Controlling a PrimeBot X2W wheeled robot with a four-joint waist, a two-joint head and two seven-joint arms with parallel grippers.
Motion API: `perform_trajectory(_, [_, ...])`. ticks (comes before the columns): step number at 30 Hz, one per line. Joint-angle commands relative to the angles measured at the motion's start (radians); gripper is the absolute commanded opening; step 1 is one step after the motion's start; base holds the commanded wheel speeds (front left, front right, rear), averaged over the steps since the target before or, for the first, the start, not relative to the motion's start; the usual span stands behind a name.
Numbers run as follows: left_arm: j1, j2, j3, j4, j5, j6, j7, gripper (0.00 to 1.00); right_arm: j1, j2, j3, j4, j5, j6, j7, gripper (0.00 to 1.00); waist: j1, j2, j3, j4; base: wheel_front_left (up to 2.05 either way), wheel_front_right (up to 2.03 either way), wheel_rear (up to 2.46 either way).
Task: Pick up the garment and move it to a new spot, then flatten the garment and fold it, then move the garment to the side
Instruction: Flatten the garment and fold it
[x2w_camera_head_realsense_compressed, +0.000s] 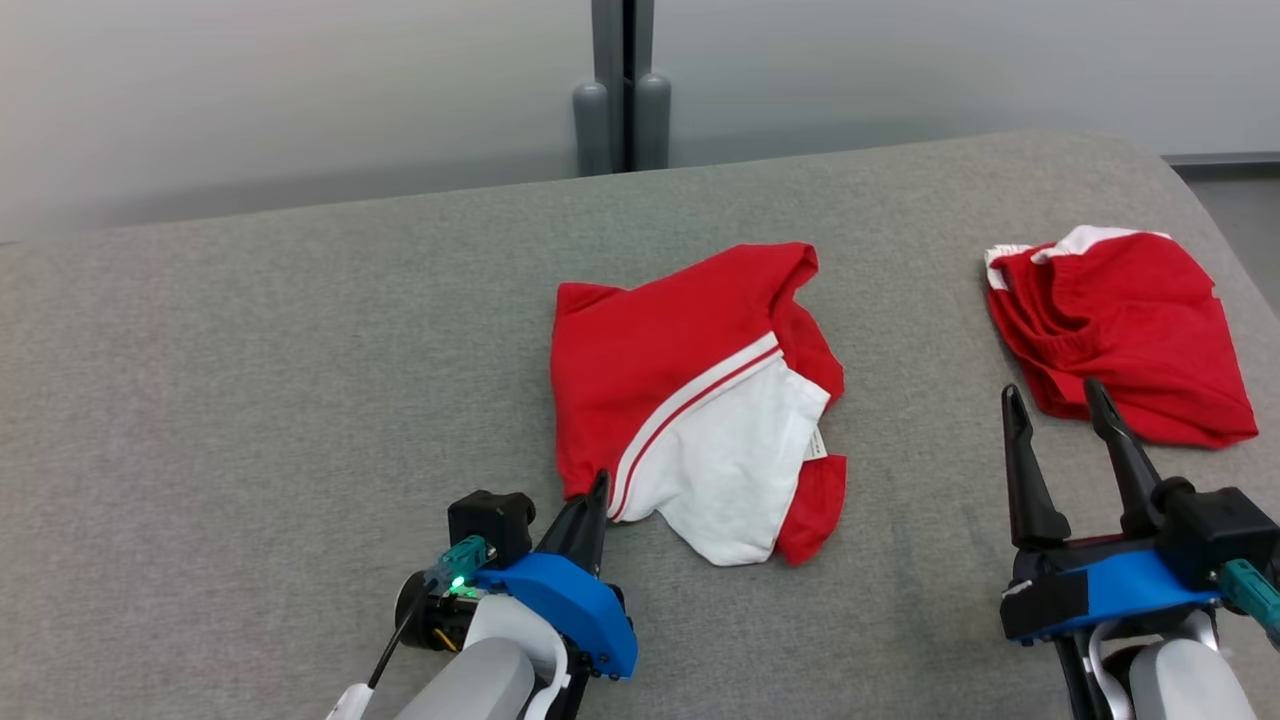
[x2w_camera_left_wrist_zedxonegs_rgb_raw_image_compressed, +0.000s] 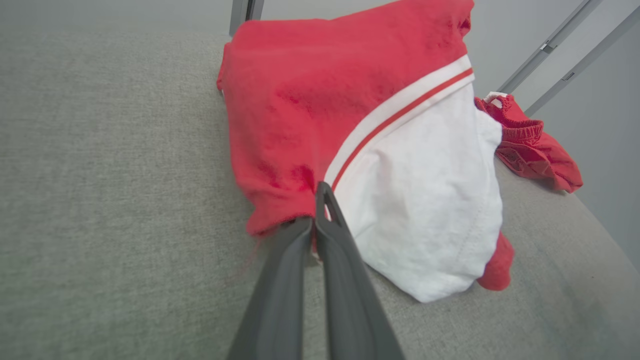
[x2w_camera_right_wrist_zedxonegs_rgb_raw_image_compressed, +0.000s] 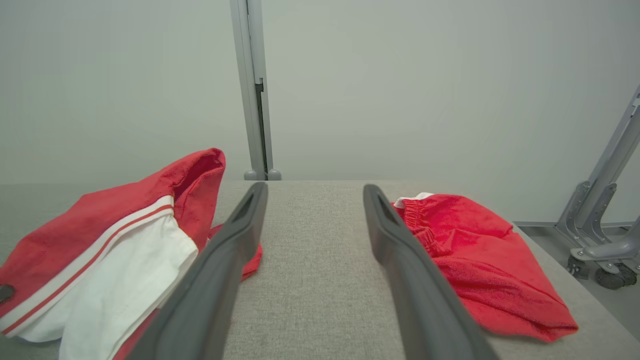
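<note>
The garment, red with a white panel and a white-and-red stripe, lies crumpled in the middle of the grey padded surface. My left gripper is shut on its near left red hem. The left wrist view shows the two fingers pressed together at the fabric edge, with the garment spreading away beyond them. My right gripper stands open and holds nothing, to the right of the garment. Its fingers frame bare surface, with the garment to their left.
A second red piece with an elastic waistband lies at the far right, just beyond my right gripper's fingertips, near the surface's right edge. A grey post stands behind the surface against a pale wall. A metal frame on castors stands off to the right.
</note>
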Motion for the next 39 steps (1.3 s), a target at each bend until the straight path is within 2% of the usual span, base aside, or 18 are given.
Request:
perform_trajectory(1, [-0.009, 0.000, -0.004, -0.014, 0.004, 0.004, -0.010, 0.00, 0.023, -0.001, -0.006, 0.003, 0.014, 0.000, -0.010, 1.00, -0.0001, -0.0001, -0.007, 0.012, 0.00, 0.00, 0.00])
perform_trajectory(5, [0.002, 0.017, 0.008, -0.059, 0.029, 0.012, -0.019, 0.00, 0.035, 0.000, -0.019, 0.005, 0.026, 0.000, -0.015, 1.00, -0.0001, -0.0001, -0.025, 0.042, 0.00, 0.00, 0.00])
perform_trajectory(9, [0.023, 0.086, 0.032, -0.148, 0.047, 0.031, -0.019, 0.00, 0.048, -0.001, -0.036, 0.009, 0.030, 0.000, -0.019, 1.00, -0.0001, -0.0001, -0.041, 0.072, 0.00, 0.00, 0.00])
perform_trajectory(12, [0.039, 0.157, 0.051, -0.238, 0.043, 0.055, 0.018, 0.00, 0.060, -0.001, -0.044, 0.011, 0.030, 0.000, -0.019, 1.00, -0.0001, -0.0001, -0.047, 0.087, 0.00, 0.00, 0.00])
perform_trajectory(17, [0.072, 0.302, 0.086, -0.387, 0.026, 0.105, 0.147, 0.00, 0.059, -0.001, -0.057, 0.019, 0.034, 0.000, -0.024, 1.00, -0.0001, -0.0001, -0.044, 0.095, 0.00, 0.00, 0.00])
perform_trajectory(23, [0.087, 0.465, 0.134, -0.468, -0.002, 0.146, 0.306, 0.00, 0.040, -0.001, -0.081, 0.027, 0.021, 0.000, -0.028, 1.00, -0.0001, -0.0001, -0.022, 0.077, 0.00, 0.00, 0.00])
perform_trajectory(30, [0.078, 0.510, 0.170, -0.407, -0.046, 0.161, 0.369, 0.00, 0.019, -0.001, -0.091, 0.037, 0.013, 0.000, -0.032, 1.00, -0.0001, -0.0001, 0.008, 0.051, 0.00, 0.00, 0.00])
perform_trajectory(35, [0.053, 0.481, 0.157, -0.326, -0.044, 0.155, 0.364, 0.00, 0.008, -0.001, -0.089, 0.048, 0.013, 0.000, -0.038, 1.00, -0.0001, -0.0001, 0.024, 0.037, 0.00, 0.00, 0.00])
perform_trajectory(39, [0.029, 0.442, 0.155, -0.260, -0.041, 0.146, 0.318, 0.00, -0.002, -0.001, -0.080, 0.066, 0.014, 0.000, -0.042, 1.00, -0.0001, -0.0001, 0.026, 0.035, 0.00, 0.00, 0.00])
